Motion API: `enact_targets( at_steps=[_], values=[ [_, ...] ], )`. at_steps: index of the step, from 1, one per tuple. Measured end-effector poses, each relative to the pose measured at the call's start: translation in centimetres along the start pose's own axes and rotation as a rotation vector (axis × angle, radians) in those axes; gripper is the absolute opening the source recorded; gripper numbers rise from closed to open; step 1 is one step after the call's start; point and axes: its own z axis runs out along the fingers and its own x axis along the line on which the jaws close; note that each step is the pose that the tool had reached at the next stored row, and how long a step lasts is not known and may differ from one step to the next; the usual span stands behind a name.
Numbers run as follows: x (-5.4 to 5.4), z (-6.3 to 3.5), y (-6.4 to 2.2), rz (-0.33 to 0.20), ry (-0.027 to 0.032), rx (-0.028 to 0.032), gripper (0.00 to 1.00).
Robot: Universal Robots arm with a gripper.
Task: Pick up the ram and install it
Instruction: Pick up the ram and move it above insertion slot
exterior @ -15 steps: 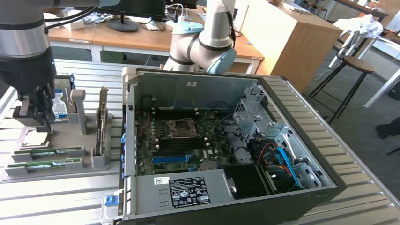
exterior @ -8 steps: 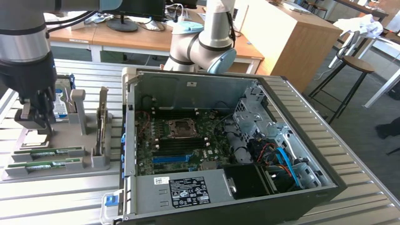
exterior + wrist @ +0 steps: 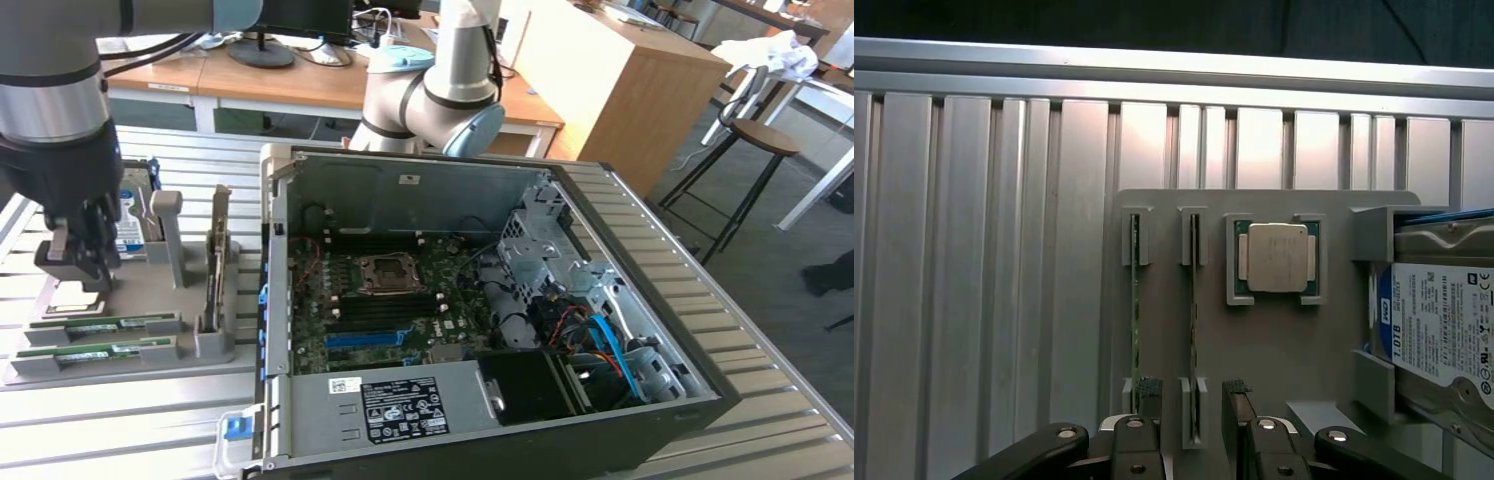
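On the exterior view's left, the gripper (image 3: 78, 275) hangs low over a grey tray (image 3: 80, 372) that sits on a table of metal slats (image 3: 120, 430), just beside an open computer case (image 3: 400, 195). Seen from the wrist, the gripper (image 3: 1192, 402) has its fingers (image 3: 1239, 405) about half open and holds nothing. The ram (image 3: 1192, 330) lies on edge in its slot in the tray (image 3: 1274, 360) and runs straight between the two fingers, with a gap on each side as far as can be seen.

A second ram stick (image 3: 1135, 330) lies parallel, just beside the first, and one fingertip sits over its near end. On the other side of the ram, a processor chip (image 3: 1278, 257) rests in a square pocket, and a hard drive (image 3: 1444, 330) with a white label stands past it.

From the exterior view, the ram (image 3: 100, 325) and the second ram stick (image 3: 94, 352) lie at the front of the tray. An upright card (image 3: 220, 260) stands at the tray's edge nearest the case. Inside the case, the motherboard (image 3: 387, 310) lies flat with a blue slot (image 3: 363, 338) near its front.
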Motion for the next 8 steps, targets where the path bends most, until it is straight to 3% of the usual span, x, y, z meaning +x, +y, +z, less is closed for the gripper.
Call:
enact_targets(
  at_steps=[8],
  values=[
    [0.02,0.8,-0.02,0.0,0.0001,-0.0001,0.37]
  ],
)
